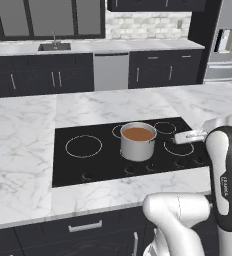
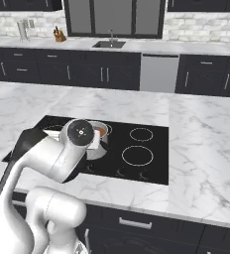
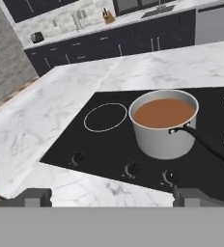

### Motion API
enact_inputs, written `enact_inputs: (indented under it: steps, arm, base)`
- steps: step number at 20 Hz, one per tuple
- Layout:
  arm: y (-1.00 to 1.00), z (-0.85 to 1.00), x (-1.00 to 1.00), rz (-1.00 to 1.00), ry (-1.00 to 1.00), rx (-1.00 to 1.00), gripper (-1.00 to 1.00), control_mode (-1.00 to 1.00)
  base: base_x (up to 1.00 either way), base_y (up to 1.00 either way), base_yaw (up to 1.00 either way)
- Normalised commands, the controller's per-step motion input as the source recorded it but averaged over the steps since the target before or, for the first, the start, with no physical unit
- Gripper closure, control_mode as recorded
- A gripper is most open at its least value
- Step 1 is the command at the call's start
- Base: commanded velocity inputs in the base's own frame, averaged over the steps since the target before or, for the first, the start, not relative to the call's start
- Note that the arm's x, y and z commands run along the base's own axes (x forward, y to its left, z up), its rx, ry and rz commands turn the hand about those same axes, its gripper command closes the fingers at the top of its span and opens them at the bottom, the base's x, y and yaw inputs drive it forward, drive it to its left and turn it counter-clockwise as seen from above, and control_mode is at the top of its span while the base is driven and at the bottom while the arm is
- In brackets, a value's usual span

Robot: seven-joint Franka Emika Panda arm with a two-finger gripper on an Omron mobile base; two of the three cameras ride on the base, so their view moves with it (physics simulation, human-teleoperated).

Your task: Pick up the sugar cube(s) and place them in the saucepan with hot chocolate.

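The steel saucepan (image 3: 164,135) stands on the black cooktop (image 3: 104,144), filled with reddish-brown hot chocolate (image 3: 163,113). Its dark handle (image 3: 205,144) runs toward the lower right of the hand view. My gripper (image 3: 115,197) hovers over the island's front edge, a little short of the pan. It is open, its two dark fingertips (image 3: 34,197) stand far apart, and nothing is between them. From the left base view the saucepan (image 1: 138,144) sits mid-cooktop. In the right base view my arm's wrist (image 2: 80,133) covers part of the saucepan (image 2: 101,141). The sugar cubes are out of view.
A row of control knobs (image 3: 132,169) lines the cooktop's front edge. White marble counter (image 1: 18,150) spreads to both sides of the cooktop. Behind the island are dark cabinets, a sink (image 1: 54,47), a dishwasher (image 1: 110,70) and a fridge (image 1: 228,45).
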Motion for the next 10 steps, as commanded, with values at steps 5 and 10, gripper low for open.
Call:
enact_inputs:
  steps: [5, 10]
  arm:
    - [0.87, 0.08, -0.15, 0.0, 0.01, -0.14, -1.0, -1.0]
    - [0.63, 0.28, -0.1, 0.0, 0.01, -0.16, -1.0, -1.0]
  base:
    - [0.0, 0.0, 0.0]
    - [0.0, 0.0, 0.0]
